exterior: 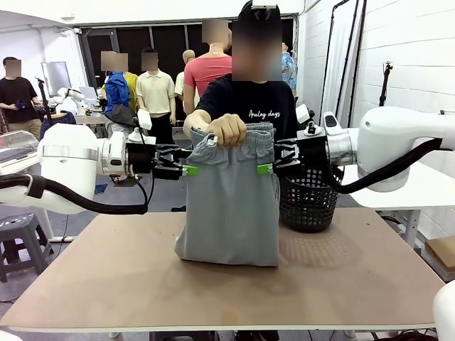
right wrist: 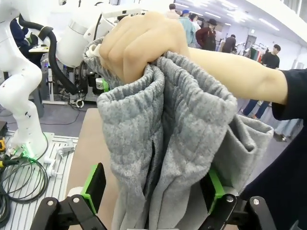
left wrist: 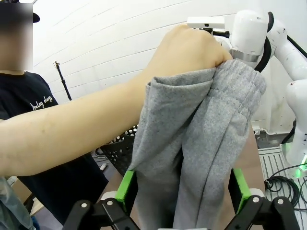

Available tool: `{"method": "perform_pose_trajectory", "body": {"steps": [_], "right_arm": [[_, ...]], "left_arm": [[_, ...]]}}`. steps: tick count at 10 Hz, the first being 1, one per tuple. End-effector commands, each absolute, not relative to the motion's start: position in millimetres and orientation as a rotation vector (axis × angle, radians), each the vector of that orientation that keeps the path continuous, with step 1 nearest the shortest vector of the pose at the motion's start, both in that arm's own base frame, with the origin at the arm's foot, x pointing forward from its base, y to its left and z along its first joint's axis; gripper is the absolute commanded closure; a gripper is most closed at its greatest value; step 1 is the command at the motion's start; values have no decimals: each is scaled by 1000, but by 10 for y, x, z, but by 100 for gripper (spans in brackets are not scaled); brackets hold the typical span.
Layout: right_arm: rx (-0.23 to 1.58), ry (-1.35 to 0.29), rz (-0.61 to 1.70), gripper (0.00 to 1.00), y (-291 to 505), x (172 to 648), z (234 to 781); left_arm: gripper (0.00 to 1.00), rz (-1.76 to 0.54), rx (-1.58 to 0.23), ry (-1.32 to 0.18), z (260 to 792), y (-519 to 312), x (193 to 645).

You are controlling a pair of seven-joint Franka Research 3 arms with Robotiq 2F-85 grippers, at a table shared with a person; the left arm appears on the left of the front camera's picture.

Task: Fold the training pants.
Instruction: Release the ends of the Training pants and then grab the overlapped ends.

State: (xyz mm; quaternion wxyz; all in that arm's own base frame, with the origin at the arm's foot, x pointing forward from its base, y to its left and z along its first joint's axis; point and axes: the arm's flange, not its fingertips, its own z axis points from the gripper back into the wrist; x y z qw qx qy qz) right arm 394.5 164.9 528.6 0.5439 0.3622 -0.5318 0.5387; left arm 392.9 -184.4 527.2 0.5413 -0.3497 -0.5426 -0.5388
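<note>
- Jaws spread on left gripper and right gripper, straddling light grey jersey training pants.
- Risk: person's hand releases early; they slump onto tabletop centre.

The person's hand had the top of the training pants bunched up, so a good part of it was buried in the fist. The pants hung in front of the person's lower torso and beside the black mesh basket. In the wrist views the cloth ran off the bottom edge, and the left gripper and right gripper got cut off there too, jaws spread wide around the fabric. Couldn't tell if the pads really pressed it.
</note>
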Motion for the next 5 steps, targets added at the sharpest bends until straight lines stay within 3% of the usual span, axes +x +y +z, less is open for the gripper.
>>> {"method": "perform_pose_trajectory", "body": {"steps": [1, 5], "right_arm": [[832, -1284, 1226, 0, 1574, 3811, 5304], [814, -1306, 1185, 0, 1494, 3767, 5275]], "left_arm": [[0, -1245, -821, -1323, 5237, -1824, 3900], [0, -1229, -804, -1331, 5241, -1818, 3895]]}}
